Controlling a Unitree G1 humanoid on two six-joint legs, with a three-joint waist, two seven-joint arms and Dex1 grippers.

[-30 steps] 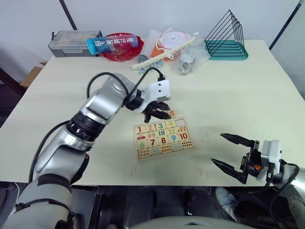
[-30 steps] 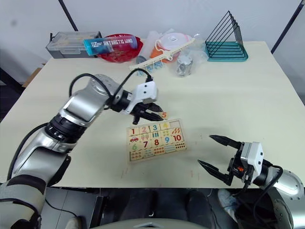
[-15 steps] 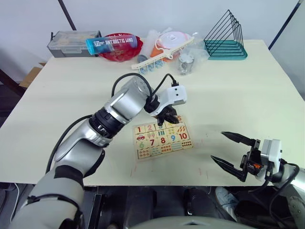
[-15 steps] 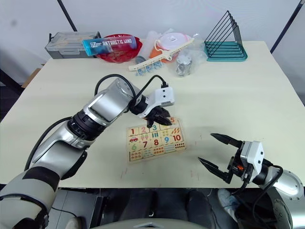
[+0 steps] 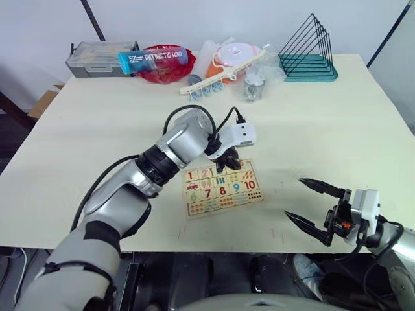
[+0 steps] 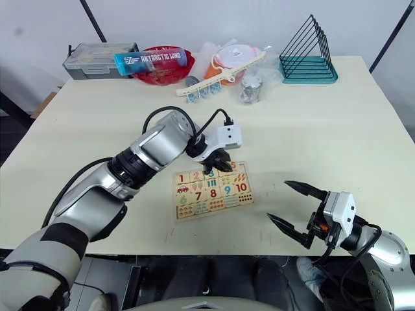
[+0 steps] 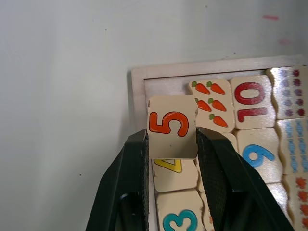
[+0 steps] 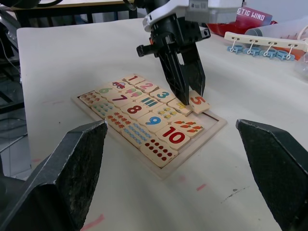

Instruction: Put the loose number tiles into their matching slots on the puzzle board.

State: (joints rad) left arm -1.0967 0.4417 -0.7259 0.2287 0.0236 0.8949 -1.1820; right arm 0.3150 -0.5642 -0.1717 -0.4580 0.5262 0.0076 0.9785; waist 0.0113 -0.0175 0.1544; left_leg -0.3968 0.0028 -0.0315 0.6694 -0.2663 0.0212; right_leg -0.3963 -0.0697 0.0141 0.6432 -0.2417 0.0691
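The puzzle board (image 7: 138,83) lies flat near the table's front middle. Tiles 1, 2 and 3 (image 8: 162,95) sit in its top row, with the yellow 4 (image 8: 179,105) beside them. My left gripper (image 5: 228,159) points down over the board's top right corner, shut on the orange number 5 tile (image 7: 172,126). That tile hangs tilted just over the empty corner slot (image 7: 166,87), above the carrot picture. My right gripper (image 6: 277,199) hovers open with nothing in it, above the table near its front edge to the right of the board.
Along the far edge stand a grey box (image 5: 97,57), a blue bottle (image 5: 152,58) on a red bowl (image 5: 162,70), a white clip bar (image 5: 224,71), plastic-wrapped items (image 5: 249,81) and a teal wire rack (image 5: 310,55).
My left gripper has carried the 5 tile from behind the board's top edge to over its top right corner. The right gripper has barely moved.
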